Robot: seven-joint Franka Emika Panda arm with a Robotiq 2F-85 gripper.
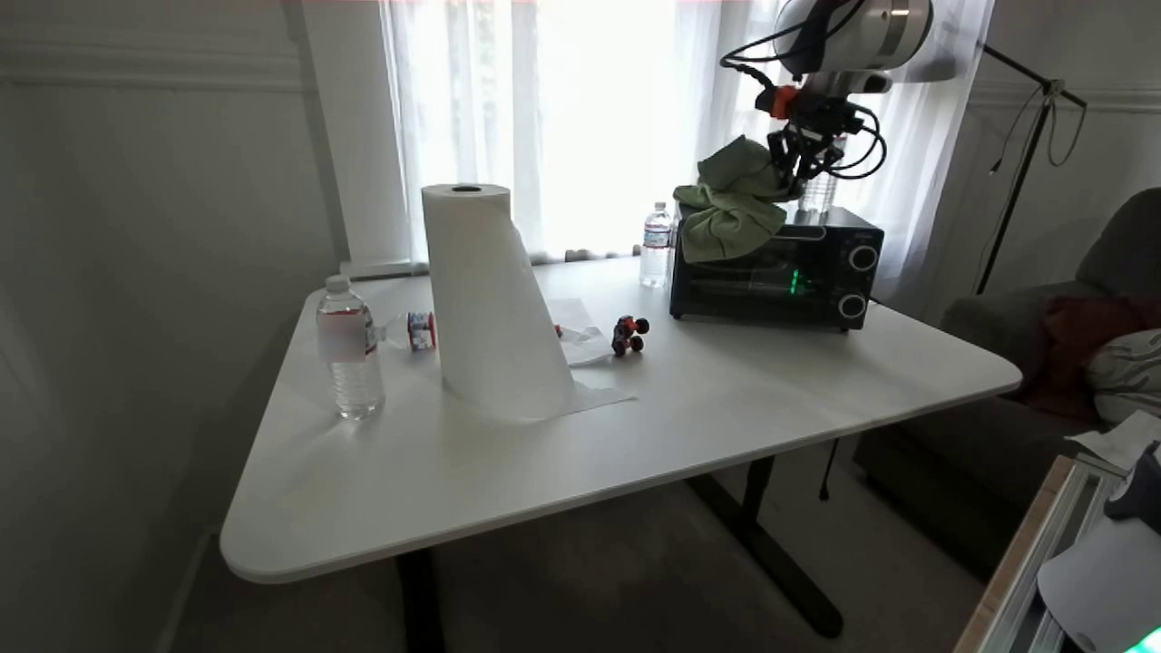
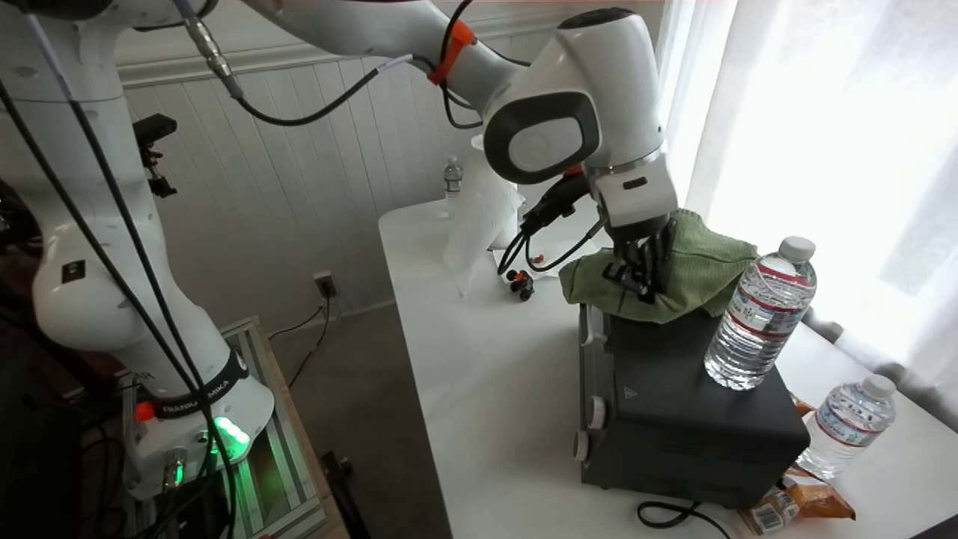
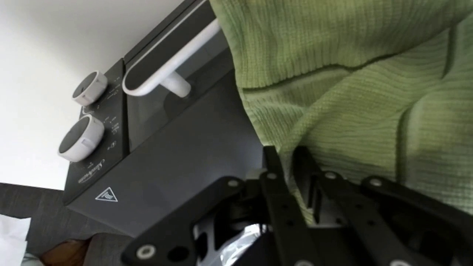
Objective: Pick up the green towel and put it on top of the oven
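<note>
The green towel (image 1: 730,218) lies bunched over the left front part of the black oven (image 1: 753,295) in an exterior view, one part hanging over its front. It also drapes over the far end of the oven (image 2: 673,419) in an exterior view, where the towel (image 2: 707,262) rises around the fingers. My gripper (image 3: 286,151) is opening its fingers around a fold of the towel (image 3: 354,107) in the wrist view. The gripper also shows above the oven in both exterior views (image 1: 787,172) (image 2: 636,288). The fingertips are partly hidden by cloth there.
A water bottle (image 2: 763,314) stands on the oven beside the towel. Another bottle (image 2: 846,427) and a snack bag (image 2: 808,501) are behind the oven. A paper towel roll (image 1: 490,308), a toy car (image 1: 628,336) and more bottles (image 1: 349,363) are on the white table (image 1: 707,417).
</note>
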